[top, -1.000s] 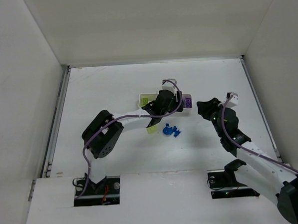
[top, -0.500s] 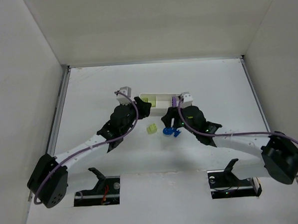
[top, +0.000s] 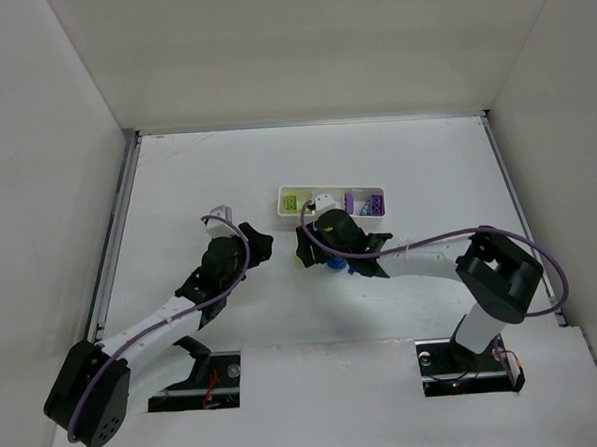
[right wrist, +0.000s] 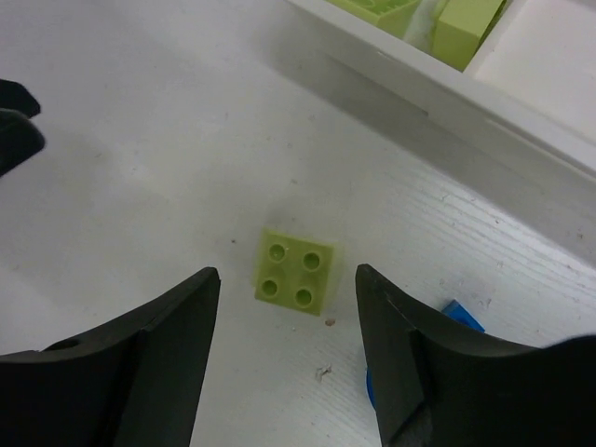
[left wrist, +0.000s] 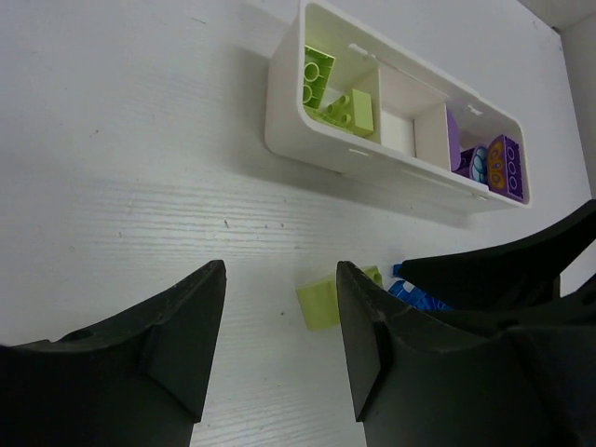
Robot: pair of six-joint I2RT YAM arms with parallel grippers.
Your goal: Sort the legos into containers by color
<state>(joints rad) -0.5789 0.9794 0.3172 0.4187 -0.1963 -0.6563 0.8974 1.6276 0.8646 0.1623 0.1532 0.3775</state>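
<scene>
Lime-green lego (right wrist: 295, 272), studs plain only from right wrist, inside wide-parted right gripper (right wrist: 284, 291); left gripper (left wrist: 279, 279) parted, empty.

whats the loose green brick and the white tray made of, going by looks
Small square lime-green four-stud brick: probably moulded plastic; it has crisp round studs, even colour and a dull sheen. Long white divided tray: likely plastic too; it has thin smooth walls, rounded corners and a soft gloss.

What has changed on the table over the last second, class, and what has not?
The left gripper pulled back from over the tray toward the left, open and empty. The right gripper swung in from the right and now hovers open above the loose lime brick. Tray, lime brick and blue legos stayed put.
</scene>
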